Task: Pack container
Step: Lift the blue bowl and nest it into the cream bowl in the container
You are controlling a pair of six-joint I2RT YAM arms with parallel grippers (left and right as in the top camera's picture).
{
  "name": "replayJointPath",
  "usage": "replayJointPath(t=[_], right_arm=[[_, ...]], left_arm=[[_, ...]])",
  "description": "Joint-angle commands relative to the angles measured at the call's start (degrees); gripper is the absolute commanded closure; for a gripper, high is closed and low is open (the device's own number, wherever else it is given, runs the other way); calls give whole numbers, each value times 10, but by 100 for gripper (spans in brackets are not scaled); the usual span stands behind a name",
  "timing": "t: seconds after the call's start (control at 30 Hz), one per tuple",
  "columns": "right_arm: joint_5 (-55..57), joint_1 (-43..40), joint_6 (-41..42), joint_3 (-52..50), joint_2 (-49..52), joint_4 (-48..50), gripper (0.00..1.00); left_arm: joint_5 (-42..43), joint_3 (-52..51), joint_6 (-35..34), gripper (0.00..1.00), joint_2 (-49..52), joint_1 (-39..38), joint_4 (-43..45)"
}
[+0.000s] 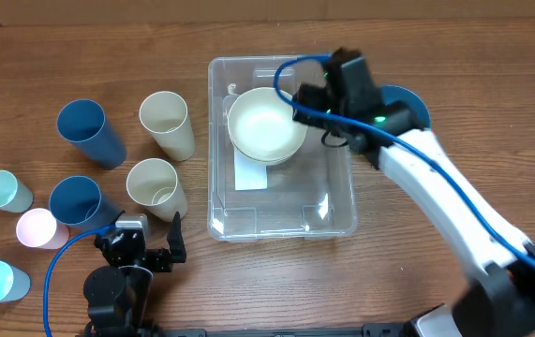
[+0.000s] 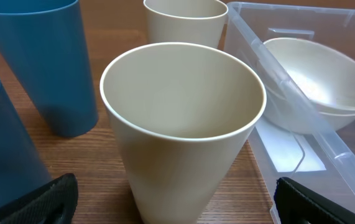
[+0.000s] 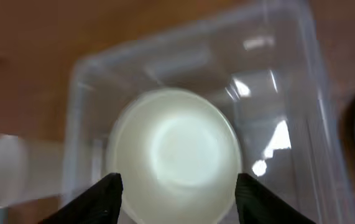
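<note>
The container (image 1: 334, 217) lies in the middle of the overhead frame, with its long axis running from the top of the frame to the bottom. A cream bowl (image 1: 265, 125) sits in its upper half. In the left wrist view this looks like two bowls nested, though I cannot be sure. The lower half shows only the white label (image 1: 251, 174) on the base. The right gripper (image 1: 303, 101) hangs over the right rim of this bowl. In its own camera the two fingers (image 3: 110, 191) are spread wide, one at each side of the bowl. That picture is blurred, so I cannot tell if they touch it. The left gripper (image 1: 147, 245) is in the lower left of the frame, also wide apart and holding nothing. A cream cup (image 2: 183, 118) stands upright directly before it. The right arm is clearly the nearer one to the container. For the left arm, the container is to the right and a little upward in the frame. I judge that its free lower half is the natural place for the coming cup.
</note>
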Motion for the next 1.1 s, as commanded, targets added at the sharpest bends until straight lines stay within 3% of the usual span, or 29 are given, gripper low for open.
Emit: replayJointPath(t=[0.0,0.1,0.23,0.43,0.6,0.7,0.77,0.8,0.93,1.07], right_arm=[[34,-34,0,78,-96,-51,35],[53,-139,3,87,-144,-139,30],[53,-256,2,70,-82,-208,26],[51,-322,20,68,147,-221,25],[23,-337,22,68,231,-217,26],[16,-337,23,57,256,-207,44],[12,-337,31,53,257,-202,86],[12,-337,31,54,257,-204,96],[13,-337,31,54,233,-229,96],[21,-329,42,56,88,-244,96]], left_arm=[[6,-2,6,0,-5,-4,2],[6,-2,6,0,-5,-4,2],[6,-2,6,0,-5,-4,2],[6,-2,6,0,-5,-4,2],[6,-2,6,0,-5,-4,2],[6,-2,6,0,-5,-4,2],[6,-2,6,0,-5,-4,2],[6,-2,6,0,-5,-4,2],[6,-2,6,0,-5,-4,2],[6,-2,6,0,-5,-4,2]])
